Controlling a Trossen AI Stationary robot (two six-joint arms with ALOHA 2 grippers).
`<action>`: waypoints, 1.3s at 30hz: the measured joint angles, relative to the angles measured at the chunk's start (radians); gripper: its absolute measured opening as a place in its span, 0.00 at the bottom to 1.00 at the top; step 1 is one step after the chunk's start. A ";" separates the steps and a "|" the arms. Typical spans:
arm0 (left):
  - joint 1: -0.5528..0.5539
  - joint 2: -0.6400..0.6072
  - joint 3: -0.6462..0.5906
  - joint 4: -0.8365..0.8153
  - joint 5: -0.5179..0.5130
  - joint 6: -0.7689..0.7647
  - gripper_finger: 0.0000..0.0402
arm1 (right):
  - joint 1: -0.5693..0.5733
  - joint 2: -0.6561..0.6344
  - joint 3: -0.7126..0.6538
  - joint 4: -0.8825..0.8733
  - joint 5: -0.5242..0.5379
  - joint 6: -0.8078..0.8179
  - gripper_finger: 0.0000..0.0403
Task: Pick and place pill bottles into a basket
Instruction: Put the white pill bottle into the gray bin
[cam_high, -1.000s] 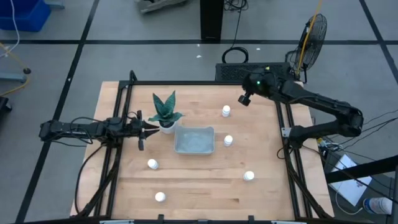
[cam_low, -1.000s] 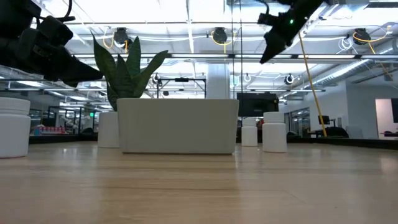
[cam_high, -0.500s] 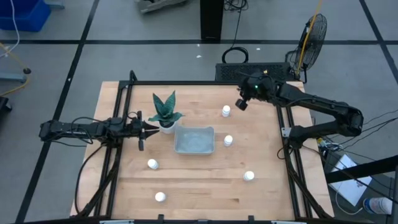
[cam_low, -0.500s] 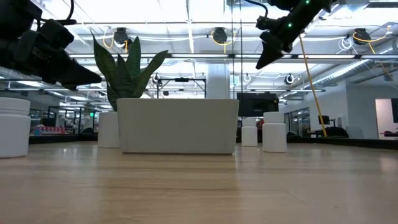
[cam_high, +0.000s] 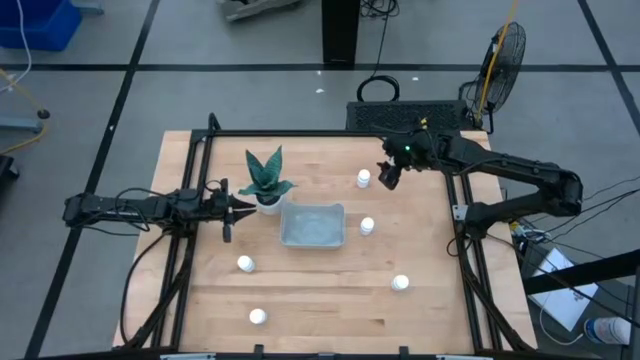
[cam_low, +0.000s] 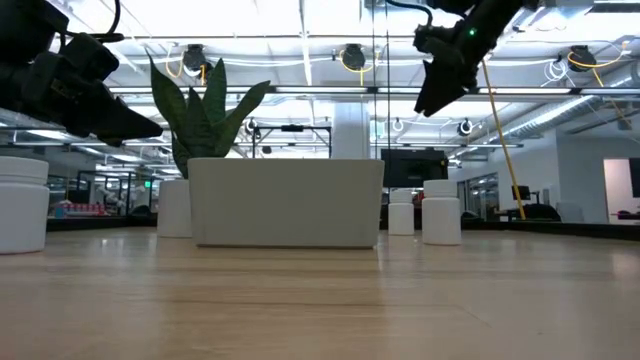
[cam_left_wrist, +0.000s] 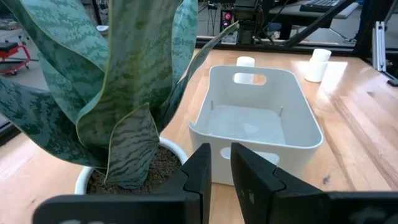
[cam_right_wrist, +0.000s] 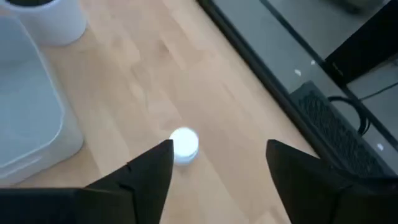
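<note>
High view: the right gripper (cam_high: 386, 176) is hanging above the far part of the wooden table (cam_high: 320, 295), just beside the far pill bottle (cam_high: 363, 178). A second pill bottle (cam_high: 367, 226) is standing just beside the right end of the basket (cam_high: 313, 225), a third (cam_high: 400, 283) nearer the right front, a fourth (cam_high: 245, 264) toward the left front and a fifth (cam_high: 258, 316) near the front edge. All five are lying outside the pale grey-blue basket, which is sitting near the table's middle. The left gripper (cam_high: 234, 210) is waiting at the left side, pointing at the white pot of the potted plant (cam_high: 266, 180).

Low view: the right gripper (cam_low: 434, 88) is hovering high over two bottles standing to the right of the basket (cam_low: 286, 202); another pill bottle (cam_low: 22, 204) is standing at the left edge. The left gripper (cam_low: 120, 120) is hanging beside the plant's leaves (cam_low: 200, 105).

Left wrist view: the left fingers (cam_left_wrist: 200, 169) are lying nearly closed, a thin gap showing between them and nothing held. Beyond them are showing the striped leaves (cam_left_wrist: 118, 74) and the basket (cam_left_wrist: 255, 124), with two pill bottles (cam_left_wrist: 316, 64) past its far end.

Right wrist view: the right fingers (cam_right_wrist: 152, 165) are spread wide apart, grasping nothing, with one white-capped pill bottle (cam_right_wrist: 184, 144) standing on the table between them. A corner of the basket (cam_right_wrist: 31, 118) is showing to one side.
</note>
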 joint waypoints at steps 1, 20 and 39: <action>0.000 0.000 0.000 0.000 0.000 0.000 0.16 | 0.009 0.009 0.012 -0.013 0.000 0.005 0.65; 0.000 0.000 0.000 0.001 0.002 -0.032 0.16 | 0.027 0.421 0.422 -0.466 -0.001 -0.023 0.66; 0.000 0.000 0.001 -0.020 0.028 -0.038 0.16 | 0.025 0.560 0.430 -0.360 -0.095 -0.083 0.66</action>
